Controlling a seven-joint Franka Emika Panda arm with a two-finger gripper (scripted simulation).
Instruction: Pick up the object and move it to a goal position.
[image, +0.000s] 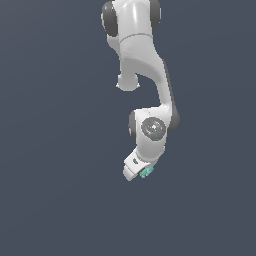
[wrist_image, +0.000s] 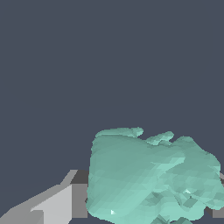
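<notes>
- The object (image: 146, 173), a small lumpy teal-green chunk, sat at the tip of the claw (image: 137, 172), poking out on the exterior view's right side of the white claw body and touching it.
- In the wrist view the object (wrist_image: 151, 177) loomed large and close, its rough faceted surface covering most of the space where the fingers would meet; one grey finger (wrist_image: 57, 203) showed just beside it, with a sliver of another at the far edge (mostly hidden by the chunk).
- The claw looked pinched onto the object, a finger on either side of it and the lump filling the gap between them.
- The arm (image: 142, 60) reached down from the top of the exterior view, the wrist bent so that the claw tilted toward the exterior view's left.
- Behind everything lay a plain dark blue-grey background; I could not tell whether the object rested on any surface.
- No brand, label or writing could be read on the arm or the object.
</notes>
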